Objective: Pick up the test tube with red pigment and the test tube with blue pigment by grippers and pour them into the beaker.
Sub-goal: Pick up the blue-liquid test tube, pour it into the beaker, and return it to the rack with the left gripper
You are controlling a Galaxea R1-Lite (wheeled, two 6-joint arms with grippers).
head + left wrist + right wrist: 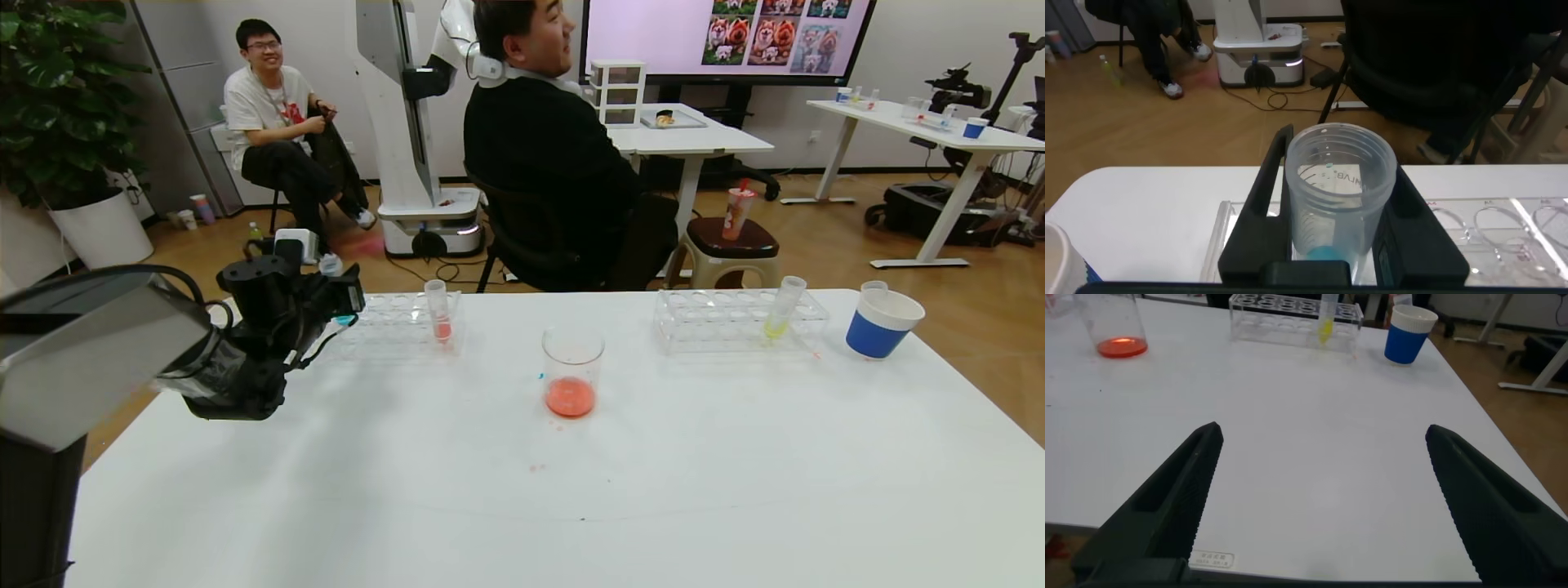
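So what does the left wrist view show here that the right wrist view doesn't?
Only the left wrist view: the left gripper shut on a slim clear plastic tube with blue liquid at its bottom, seen mouth-on, above the left clear plastic rack.

Only the right wrist view: the right gripper open over bare table, the short clear glass beaker holding red liquid, the tube with yellow-green liquid in its rack, and the blue-and-white paper cup.

Both: the white table.

Glossy black left claw [326, 306], black cables, grey boxy forearm, serrated matte-black right claw [1323, 498]
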